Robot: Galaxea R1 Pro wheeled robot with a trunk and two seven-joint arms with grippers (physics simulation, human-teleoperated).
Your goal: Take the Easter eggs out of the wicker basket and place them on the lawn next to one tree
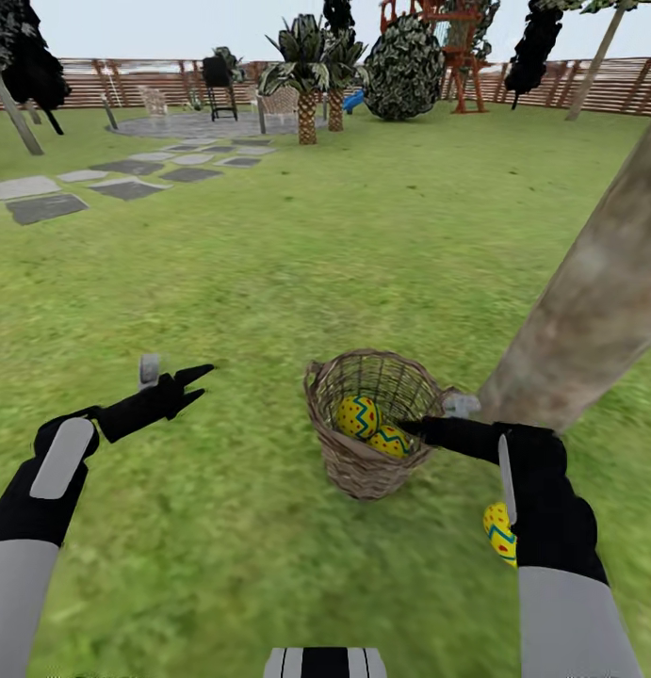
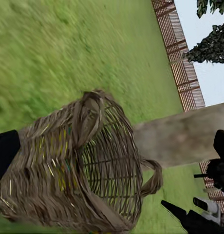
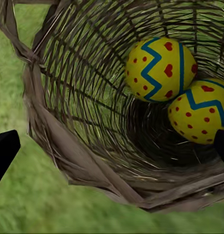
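**Two eggs in the basket, one on the grass**

Two eggs (image 1: pixel 358 415) (image 1: pixel 393 440) sit side by side, touching, deep inside the basket (image 1: pixel 363 471), which stands upright on the lawn (image 1: pixel 316 264). The right wrist view looks straight into it and shows both clearly: yellow, blue zigzag, red dots. The third egg (image 1: pixel 497 532) is already out, lying on the grass just beside the base of the tree (image 1: pixel 589 311), partly hidden behind the right arm. The basket is just beside that trunk too.

The right gripper (image 1: pixel 421 428) is at the basket's rim, jaws spread apart with nothing between them; its dark tips sit at opposite edges of the wrist view. The left gripper (image 1: pixel 188 381) hovers over bare grass well left of the basket, jaws parted, holding nothing.

Further back: stepping stones (image 1: pixel 127 188), palms (image 1: pixel 308 66) and a fence (image 1: pixel 551 89).
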